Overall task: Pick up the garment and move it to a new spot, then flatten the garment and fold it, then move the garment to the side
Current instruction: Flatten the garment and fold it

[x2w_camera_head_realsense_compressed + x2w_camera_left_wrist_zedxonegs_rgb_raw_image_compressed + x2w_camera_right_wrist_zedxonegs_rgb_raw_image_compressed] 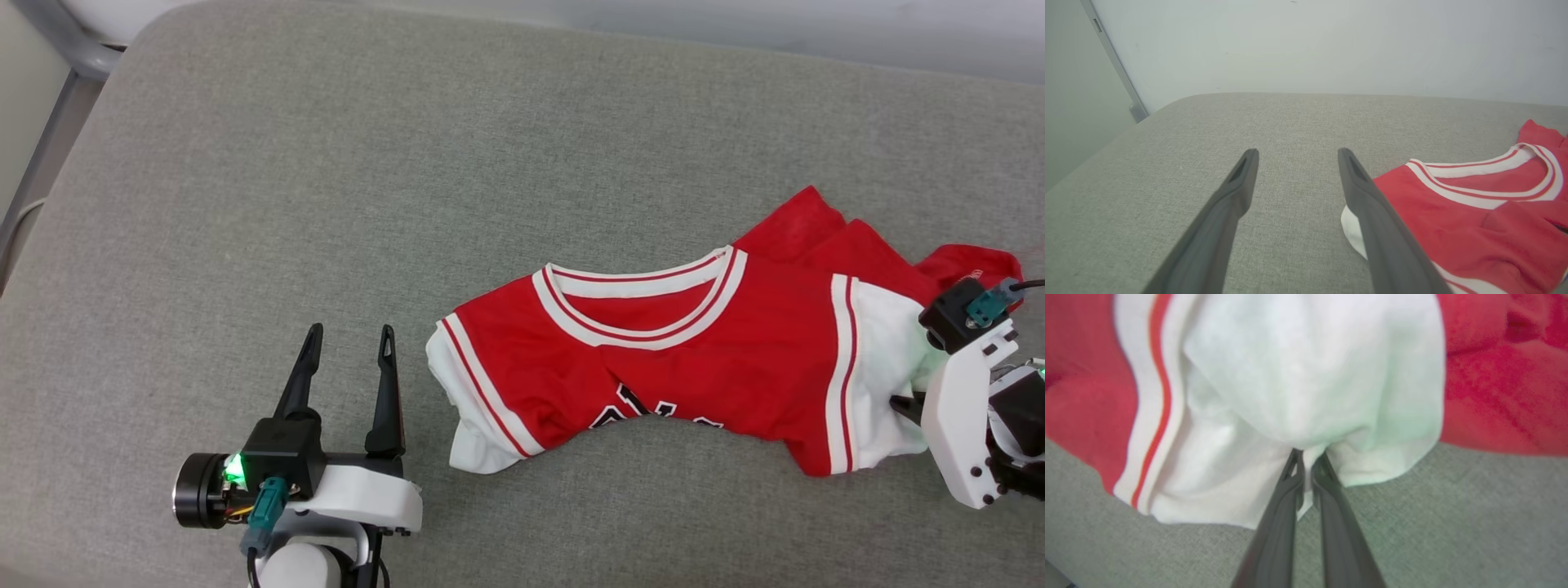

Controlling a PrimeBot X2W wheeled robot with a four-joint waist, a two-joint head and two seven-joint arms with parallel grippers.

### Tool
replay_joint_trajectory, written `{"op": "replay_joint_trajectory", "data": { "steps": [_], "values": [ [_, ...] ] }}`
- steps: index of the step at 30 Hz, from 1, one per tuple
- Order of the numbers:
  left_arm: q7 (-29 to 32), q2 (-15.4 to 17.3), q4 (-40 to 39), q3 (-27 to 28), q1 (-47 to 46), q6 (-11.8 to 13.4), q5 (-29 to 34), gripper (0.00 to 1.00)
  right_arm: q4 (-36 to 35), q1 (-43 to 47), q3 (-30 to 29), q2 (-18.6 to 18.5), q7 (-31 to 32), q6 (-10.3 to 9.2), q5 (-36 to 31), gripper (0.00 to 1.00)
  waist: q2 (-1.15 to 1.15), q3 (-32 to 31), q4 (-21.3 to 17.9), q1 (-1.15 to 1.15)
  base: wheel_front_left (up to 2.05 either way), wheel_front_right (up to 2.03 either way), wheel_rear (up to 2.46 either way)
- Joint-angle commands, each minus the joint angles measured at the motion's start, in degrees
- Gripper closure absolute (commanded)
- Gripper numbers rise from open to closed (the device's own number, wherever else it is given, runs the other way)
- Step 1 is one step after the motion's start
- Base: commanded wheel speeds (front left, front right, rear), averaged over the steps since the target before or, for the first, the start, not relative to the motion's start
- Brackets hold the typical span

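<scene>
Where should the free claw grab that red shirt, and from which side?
The white short sleeve at the left end of the red jersey-style shirt, from the left: its loose edge faces the open left gripper, and the right gripper pinches the opposite sleeve.

Grey cushion under red garment

Red, white-sleeved garment; grey cushion.
</scene>
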Motion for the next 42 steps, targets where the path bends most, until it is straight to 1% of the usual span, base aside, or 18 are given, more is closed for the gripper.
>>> {"op": "replay_joint_trajectory", "data": {
  "steps": [1,6,10,14,18,19,24,26,28,29,31,34,38,39,40,41,42],
  "values": [
    [-0.1,0.0,0.1,0.4,0.3,-0.1,0.3,0.00,1.1,2.4,0.9,1.4,-1.3,-0.05,1.0,1.00,0.00,-0.8,-0.9,0.01,0.00,0.00,0.00],
    [-0.1,0.0,0.2,1.0,1.3,-0.5,0.9,0.00,-2.9,3.3,-3.1,-0.9,-8.1,-0.07,0.4,1.00,0.00,-3.0,-2.9,0.01,0.00,0.00,0.00],
    [-0.1,0.0,0.1,1.9,2.4,-0.6,1.4,0.00,-7.8,7.7,-8.1,-1.9,-11.6,-0.06,-0.1,1.00,0.00,-4.6,-4.6,0.01,0.00,0.00,0.00],
    [-0.1,0.0,-0.1,2.5,3.3,-1.1,1.9,0.00,-12.9,13.7,-15.7,-1.6,-12.7,-0.07,-0.8,1.00,0.00,-5.7,-6.1,0.01,0.00,0.00,0.00],
    [-0.1,0.0,-0.1,2.6,3.7,-1.5,1.9,0.00,-15.7,21.4,-24.2,0.2,-11.3,-0.07,-1.9,1.00,0.00,-6.1,-6.9,0.01,0.00,0.00,0.00],
    [-0.1,0.0,-0.2,2.5,3.7,-1.5,1.8,0.00,-16.3,25.5,-28.4,1.5,-10.3,-0.07,-2.6,1.00,0.00,-6.1,-7.0,0.01,0.00,0.00,0.00],
    [-0.1,0.0,0.0,2.2,3.5,-1.6,1.6,0.00,-14.7,34.5,-37.5,5.5,-8.0,-0.07,-3.2,1.00,0.00,-5.9,-6.7,0.01,0.00,0.00,0.00],
    [-0.1,0.0,0.1,2.2,3.6,-1.7,1.6,0.00,-13.5,37.2,-39.9,7.5,-6.9,-0.07,-2.9,1.00,0.00,-5.9,-6.5,0.01,0.00,0.00,0.00],
    [-0.1,0.0,0.2,2.2,3.5,-1.7,1.6,0.00,-11.2,38.9,-41.9,8.7,-6.2,-0.07,-2.9,1.00,0.00,-5.8,-6.2,0.01,0.00,0.00,0.00],
    [-0.1,0.0,0.2,2.2,3.5,-1.7,1.6,0.00,-11.2,38.9,-41.9,8.7,-6.2,-0.07,-2.9,1.00,0.00,-5.8,-6.2,0.01,0.00,0.00,0.00],
    [-0.1,0.0,0.4,2.0,3.4,-1.9,1.6,0.00,-8.2,40.1,-43.1,9.8,-5.5,-0.07,-3.4,1.00,0.00,-5.8,-5.8,0.01,0.00,0.00,0.00],
    [-0.1,0.0,0.6,2.1,3.3,-1.8,1.6,0.00,-3.6,41.1,-43.2,11.8,-5.2,-0.07,-3.7,1.00,0.00,-6.0,-5.3,0.01,0.00,0.00,0.00],
    [-0.1,0.0,0.7,2.6,4.1,-1.8,1.9,0.00,-1.1,40.2,-43.6,13.1,-7.8,-0.09,-3.9,1.00,0.00,-6.7,-5.4,0.01,0.00,0.00,0.00],
    [-0.1,0.0,0.7,2.7,4.4,-1.8,1.9,0.00,-1.3,39.5,-44.0,13.2,-9.1,-0.09,-4.2,0.79,0.00,-6.9,-5.5,0.01,0.00,0.00,0.00],
    [-0.1,0.0,0.7,2.9,4.7,-1.9,2.0,0.00,-1.7,38.9,-44.6,13.2,-10.8,-0.10,-4.6,0.03,0.00,-7.1,-5.7,0.01,0.00,0.00,0.00],
    [-0.1,0.0,0.7,3.1,4.9,-1.9,2.1,0.00,-2.2,38.4,-45.3,13.4,-12.4,-0.10,-4.9,0.00,0.00,-7.3,-5.9,0.01,0.00,0.00,0.00],
    [-0.1,0.0,0.7,3.3,4.9,-2.0,2.2,0.00,-3.1,38.0,-45.8,13.8,-14.0,-0.08,-5.2,0.00,0.00,-7.6,-6.1,0.01,0.00,0.00,0.00]
  ]
}}
